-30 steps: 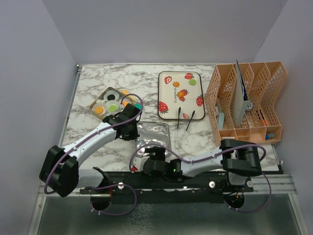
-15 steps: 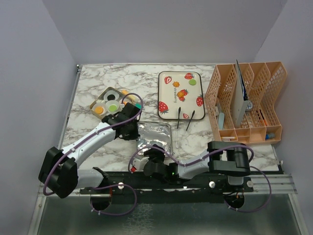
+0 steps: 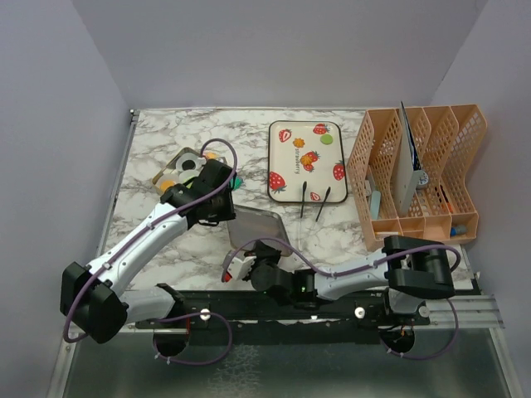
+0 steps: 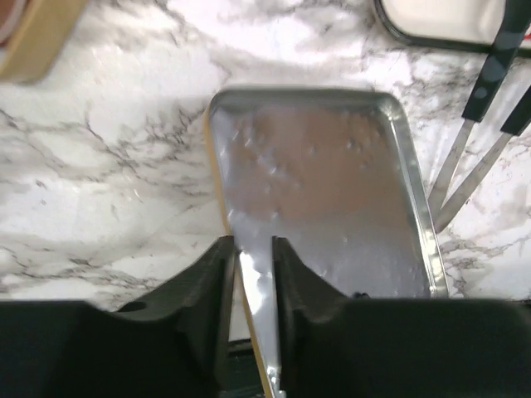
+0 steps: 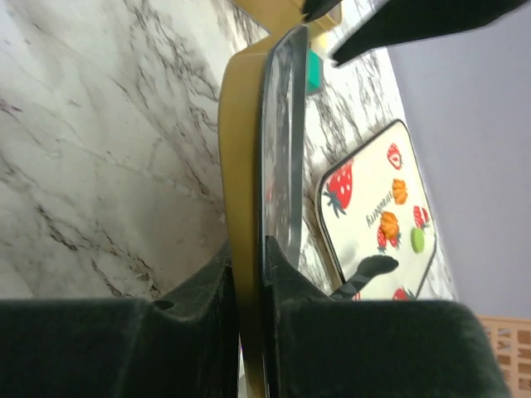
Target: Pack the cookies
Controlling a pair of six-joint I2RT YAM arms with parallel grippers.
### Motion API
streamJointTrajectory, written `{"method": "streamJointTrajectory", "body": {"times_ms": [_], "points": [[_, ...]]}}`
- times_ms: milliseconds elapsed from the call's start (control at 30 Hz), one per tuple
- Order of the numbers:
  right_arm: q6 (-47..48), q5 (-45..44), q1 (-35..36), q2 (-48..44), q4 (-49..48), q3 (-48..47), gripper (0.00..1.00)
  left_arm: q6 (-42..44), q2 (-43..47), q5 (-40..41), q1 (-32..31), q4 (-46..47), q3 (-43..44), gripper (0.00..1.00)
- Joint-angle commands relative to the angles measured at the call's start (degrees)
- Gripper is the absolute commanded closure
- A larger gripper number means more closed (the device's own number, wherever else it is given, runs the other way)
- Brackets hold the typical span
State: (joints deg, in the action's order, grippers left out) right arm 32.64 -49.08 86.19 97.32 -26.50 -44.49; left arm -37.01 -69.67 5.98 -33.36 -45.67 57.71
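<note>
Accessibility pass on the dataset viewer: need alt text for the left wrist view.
The left fingers are parted at the near edge of a silver rectangular metal lid, with a white marble table behind it. Two black-handled tools lie at the right, beside the corner of a white tray; the corner of a tan box shows at upper left.

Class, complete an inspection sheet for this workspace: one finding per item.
Surface: white marble-patterned table.
Job's things: cookies in the cups of a tan box; one green cookie on the strawberry tray.
Clutter: two black-handled tools; orange file rack holding oddments.
Grippers: left gripper and right gripper, left jaws opening at the edge of the silvery panel, right jaws shut on its edge.
Cables: purple cables along both arms, no snag seen.
Surroundings: plain grey walls; nothing else seen.
</note>
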Motion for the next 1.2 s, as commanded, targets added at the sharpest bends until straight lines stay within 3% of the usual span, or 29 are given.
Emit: {"method": "streamJointTrajectory", "body": {"times_ms": [0, 200, 433, 733, 1000, 1167], "points": [[-3.95, 4.6, 0.68, -4.1, 3.42, -0.62, 0.9, 2.7, 2.84, 8.35, 0.56, 0.95, 5.37, 0.6], [-7.08, 6.5, 0.65, -7.93, 5.31, -0.56, 0.93, 6.94, 3.06, 17.07, 2.75, 0.48, 10.88, 0.34], [-10.56, 6.9, 0.09, -11.72, 4.78, 1.1, 0.93, 10.98, 1.08, 18.34, 10.58, 4.08, 11.85, 0.15], [-21.86, 9.46, -4.63, -18.03, 8.25, 0.8, 0.94, 15.25, -5.58, 5.2, 19.92, 10.59, 7.57, 0.14], [-35.09, 12.25, -11.33, -25.68, 11.14, 2.49, 0.94, 18.5, -12.78, -0.16, 21.69, 10.76, 5.79, 0.14], [-37.79, 11.41, -13.2, -29.45, 11.76, 3.81, 0.94, 19.6, -16.31, -2.23, 21.92, 10.86, 4.69, 0.14]]}}
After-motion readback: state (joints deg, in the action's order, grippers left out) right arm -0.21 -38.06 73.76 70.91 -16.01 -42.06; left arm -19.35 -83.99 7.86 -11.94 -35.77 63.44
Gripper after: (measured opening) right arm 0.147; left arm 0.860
